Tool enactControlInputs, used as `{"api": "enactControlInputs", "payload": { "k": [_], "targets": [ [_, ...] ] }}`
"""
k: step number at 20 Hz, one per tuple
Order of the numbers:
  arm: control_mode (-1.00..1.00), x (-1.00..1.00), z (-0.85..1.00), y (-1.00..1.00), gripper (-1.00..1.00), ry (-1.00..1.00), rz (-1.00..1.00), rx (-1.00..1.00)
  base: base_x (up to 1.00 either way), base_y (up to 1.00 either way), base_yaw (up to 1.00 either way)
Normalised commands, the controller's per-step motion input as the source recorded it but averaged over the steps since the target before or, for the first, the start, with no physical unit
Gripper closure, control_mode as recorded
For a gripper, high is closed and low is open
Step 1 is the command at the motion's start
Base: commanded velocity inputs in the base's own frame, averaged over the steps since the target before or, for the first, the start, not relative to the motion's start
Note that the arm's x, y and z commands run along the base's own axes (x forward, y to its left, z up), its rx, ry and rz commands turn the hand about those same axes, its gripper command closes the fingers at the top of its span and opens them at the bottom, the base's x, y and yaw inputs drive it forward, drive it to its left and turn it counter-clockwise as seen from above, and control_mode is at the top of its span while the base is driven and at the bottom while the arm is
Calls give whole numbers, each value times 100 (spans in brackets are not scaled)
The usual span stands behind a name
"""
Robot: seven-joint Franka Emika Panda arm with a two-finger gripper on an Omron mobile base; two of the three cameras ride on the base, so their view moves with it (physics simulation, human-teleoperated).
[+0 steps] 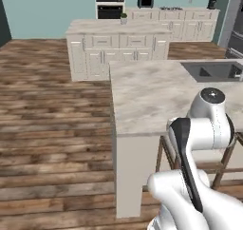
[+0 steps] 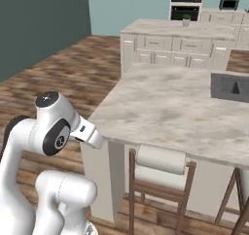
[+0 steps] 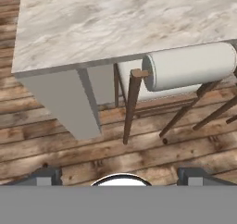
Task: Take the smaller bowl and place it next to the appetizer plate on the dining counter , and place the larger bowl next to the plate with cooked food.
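Beige marble-patterned dining counter (image 1: 152, 98): long slab, near corner towards the base, grey sink (image 1: 213, 71) set in at the far right; same slab seen from above in the hand view (image 3: 115, 24). Padded stool (image 2: 160, 163) tucked under the near edge, cream cushion on dark wooden legs. Second cabinet island (image 1: 118, 48) well beyond, small potted plant (image 1: 124, 18) on top. Gripper (image 3: 119, 176): two dark tips low and wide apart in the hand view, nothing between them, apparently released. Bowls and plates: nowhere on the visible stretch of counter, whereabouts not told from here. Handling, judged from the task wording alone: bowls probably rigid, light, smooth-walled, prone to slip; best pinched at the rim, one finger inside and one outside, kept level
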Motion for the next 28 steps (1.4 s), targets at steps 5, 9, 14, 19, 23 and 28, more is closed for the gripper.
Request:
{"api": "enactControlInputs", "payload": {
  "k": [5,9,14,19,23,28],
  "targets": [
    [100,0,0,0,-100,0,0,0,0,100,-27],
    [100,0,0,0,-100,0,0,0,0,100,-28],
    [100,0,0,0,-100,0,0,0,0,100,-40],
    [100,0,0,0,-100,0,0,0,18,100,-44],
    [100,0,0,0,-100,0,0,0,75,100,-26],
    [100,0,0,0,-100,0,0,0,96,100,-22]
  ]
}}
